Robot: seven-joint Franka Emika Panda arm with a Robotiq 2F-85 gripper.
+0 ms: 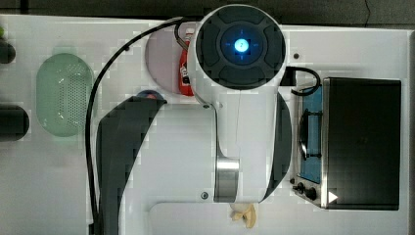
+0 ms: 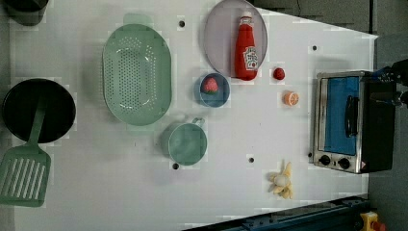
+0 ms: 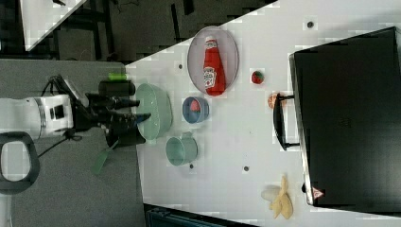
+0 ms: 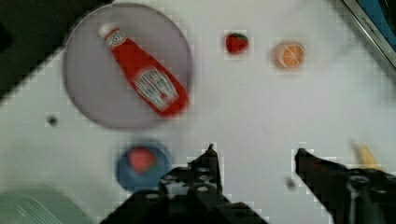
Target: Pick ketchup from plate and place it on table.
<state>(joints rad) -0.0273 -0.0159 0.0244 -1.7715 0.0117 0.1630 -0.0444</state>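
Well, the ketchup (image 2: 246, 48) is lying flat on the plate (image 2: 219, 43), its base jutting past the rim on the side toward the small blue bowl (image 2: 214, 90). In the top view the arm's big white body covers part of the bottle (image 1: 185, 73) and plate (image 1: 161, 58). The gripper (image 4: 254, 154) hangs over bare table (image 4: 243, 102) with its two dark fingers (image 4: 208, 161) spread wide apart, holding nothing and clear of the bottle.

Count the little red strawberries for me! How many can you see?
2. One small red strawberry sits inside the small dark blue bowl. The other red strawberry lies on the white tabletop, between the red ketchup bottle and the orange slice. More may be hidden.
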